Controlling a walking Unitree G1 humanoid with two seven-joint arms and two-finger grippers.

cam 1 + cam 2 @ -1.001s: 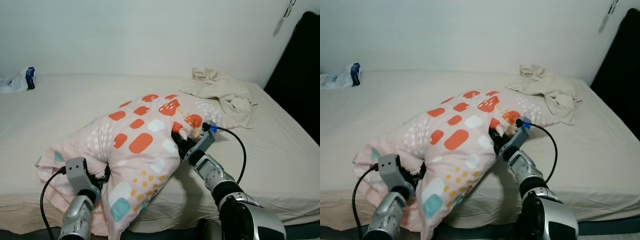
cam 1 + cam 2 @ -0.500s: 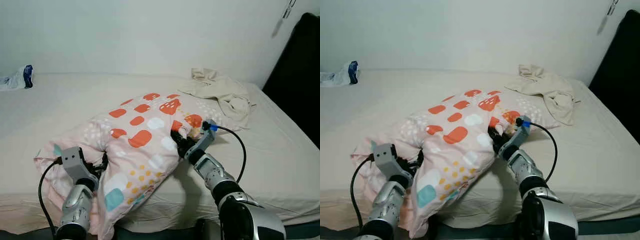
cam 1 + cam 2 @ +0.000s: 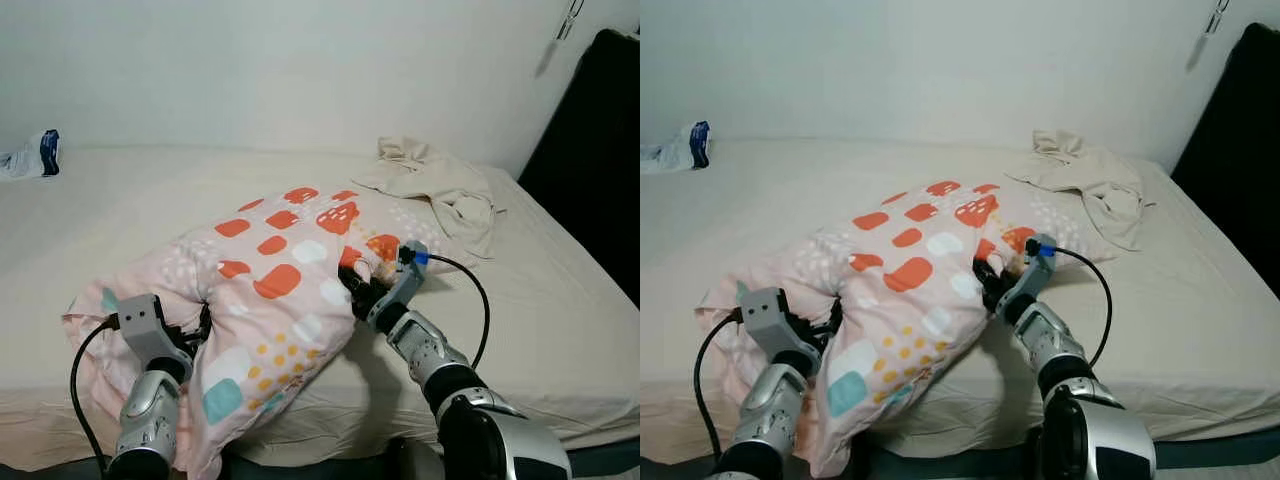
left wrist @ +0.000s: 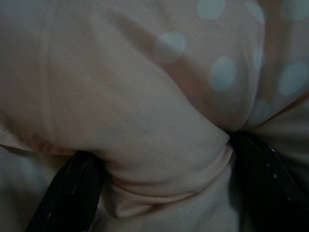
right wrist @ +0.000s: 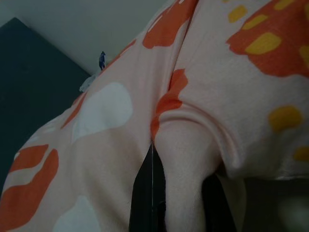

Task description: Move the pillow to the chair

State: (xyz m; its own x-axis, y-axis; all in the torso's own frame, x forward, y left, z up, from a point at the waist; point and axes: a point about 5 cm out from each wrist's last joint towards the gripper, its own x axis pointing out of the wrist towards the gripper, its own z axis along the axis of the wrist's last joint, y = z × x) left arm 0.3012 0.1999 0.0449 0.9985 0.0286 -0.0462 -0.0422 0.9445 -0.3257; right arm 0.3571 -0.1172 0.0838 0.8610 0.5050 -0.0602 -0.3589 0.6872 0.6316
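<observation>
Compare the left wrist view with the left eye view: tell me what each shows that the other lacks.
Left wrist view: the left end effector with a fold of fabric bunched between its black fingers.

Left eye view: the beige bed, crumpled cream cloth, white plastic bag, and the right end effector gripping the other side.

Both: the pink pillow with orange and white spots.

The left arm rises from about 7 o'clock in the head views, its wrist pointing toward 1 o'clock. The left gripper (image 3: pixel 200 335) is clamped on a fold of the pillow (image 3: pixel 280 290), one black finger on each side of the bunched fabric. The right arm reaches in from 5 o'clock toward 11 o'clock, and the right gripper (image 3: pixel 352 285) pinches another fold, its fingers (image 5: pixel 145 193) pressed against the cloth.
</observation>
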